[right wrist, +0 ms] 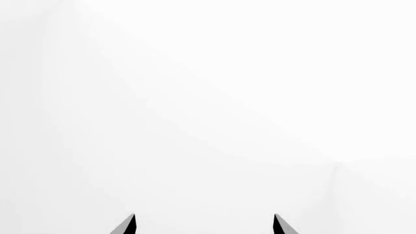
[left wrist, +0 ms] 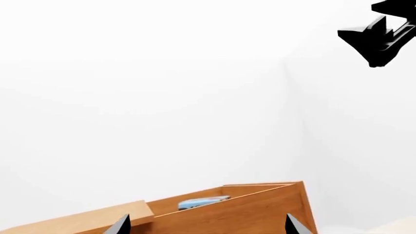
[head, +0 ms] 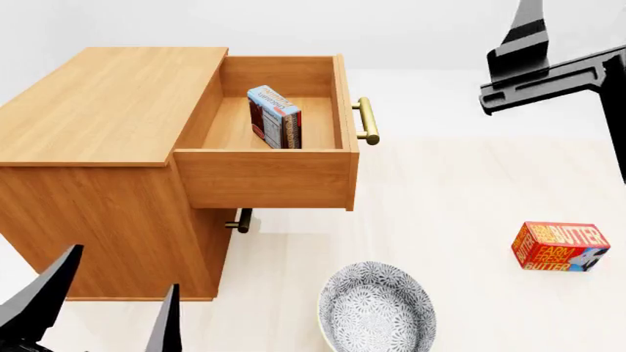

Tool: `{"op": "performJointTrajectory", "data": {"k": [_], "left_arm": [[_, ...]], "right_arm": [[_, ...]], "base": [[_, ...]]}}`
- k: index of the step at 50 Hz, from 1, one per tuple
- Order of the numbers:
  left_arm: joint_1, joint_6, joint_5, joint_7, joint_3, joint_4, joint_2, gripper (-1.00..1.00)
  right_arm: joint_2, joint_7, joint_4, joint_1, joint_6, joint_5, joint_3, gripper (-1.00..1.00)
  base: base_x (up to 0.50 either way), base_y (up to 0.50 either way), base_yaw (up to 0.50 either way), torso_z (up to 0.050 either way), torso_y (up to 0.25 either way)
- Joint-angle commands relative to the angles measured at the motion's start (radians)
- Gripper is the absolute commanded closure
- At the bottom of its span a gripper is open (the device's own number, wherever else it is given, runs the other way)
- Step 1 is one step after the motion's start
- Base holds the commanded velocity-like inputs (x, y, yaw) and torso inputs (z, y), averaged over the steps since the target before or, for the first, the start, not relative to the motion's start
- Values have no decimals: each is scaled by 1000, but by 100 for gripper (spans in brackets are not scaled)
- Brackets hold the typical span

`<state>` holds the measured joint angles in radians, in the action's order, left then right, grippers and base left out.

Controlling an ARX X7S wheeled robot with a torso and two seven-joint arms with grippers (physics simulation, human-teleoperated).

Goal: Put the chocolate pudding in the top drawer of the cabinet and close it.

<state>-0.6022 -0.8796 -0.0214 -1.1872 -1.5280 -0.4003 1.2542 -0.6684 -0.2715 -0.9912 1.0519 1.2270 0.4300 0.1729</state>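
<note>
The left gripper (head: pixel 102 308), fingers apart, sat lower left; the top drawer (head: pixel 269 176) stood open, its handle (head: pixel 366 121) probably nearer the right gripper (head: pixel 533 70), fingers also apart.

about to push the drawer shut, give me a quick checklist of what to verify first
1. Chocolate pudding inside the top drawer: ok, standing on edge.
2. Pudding below the drawer's rim: cannot tell.
3. Left gripper empty, fingers apart: ok.
4. Right gripper empty, fingers apart: ok.
5. Brass handle unobstructed: ok.
6. Drawer closed into the cabinet: not ok, fully pulled out.
</note>
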Motion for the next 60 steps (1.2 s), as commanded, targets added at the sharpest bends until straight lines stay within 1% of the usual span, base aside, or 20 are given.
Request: {"op": "performJointTrajectory", "data": {"k": [1, 3, 7, 13, 17, 24, 29, 37, 42, 45, 51, 60], "left_arm": [[-4, 3, -16, 17, 1, 4, -10, -100], [-4, 3, -18, 19, 1, 4, -11, -100], [-6, 7, -22, 26, 2, -1, -11, -100], [-8, 15, -24, 33, 3, -8, -12, -100], [-12, 19, -32, 44, 4, -7, -16, -100], [-13, 18, -37, 48, 6, -5, -19, -100], [-11, 17, -38, 47, 8, -1, -22, -100], [-7, 14, -40, 41, 11, -4, -21, -100], [-8, 11, -48, 42, 14, 0, -25, -100], [-6, 10, -47, 40, 15, -1, -26, -100], [-4, 4, -46, 42, 16, 1, -28, -100], [-2, 7, -51, 44, 18, -4, -30, -100]], "right_arm": [[-174, -316, -55, -76, -108, 341, -21, -100], [-229, -396, -55, -91, -168, 409, -4, -100], [-336, -518, -55, -113, -292, 490, 55, -100], [-490, -664, -55, -86, -479, 546, 200, -100], [-596, -746, -55, -47, -623, 542, 347, -100], [-719, -844, -56, 95, -811, 491, 655, -100], [-768, -896, -56, 182, -914, 435, 852, -100], [-827, -954, -56, 350, -1034, 339, 1163, -100], [-864, -968, -56, 446, -1084, 296, 1305, -100], [-881, -974, -56, 478, -1109, 273, 1362, -100], [-901, -1022, -56, 442, -1180, 185, 1439, -100], [-892, -1035, -56, 430, -1225, 171, 1463, -100]], "base": [[0, 0, 0, 0, 0], [0, 0, 0, 0, 0], [0, 0, 0, 0, 0], [0, 0, 0, 0, 0], [0, 0, 0, 0, 0], [0, 0, 0, 0, 0], [0, 0, 0, 0, 0], [0, 0, 0, 0, 0], [0, 0, 0, 0, 0], [0, 0, 0, 0, 0], [0, 0, 0, 0, 0], [0, 0, 0, 0, 0]]}}
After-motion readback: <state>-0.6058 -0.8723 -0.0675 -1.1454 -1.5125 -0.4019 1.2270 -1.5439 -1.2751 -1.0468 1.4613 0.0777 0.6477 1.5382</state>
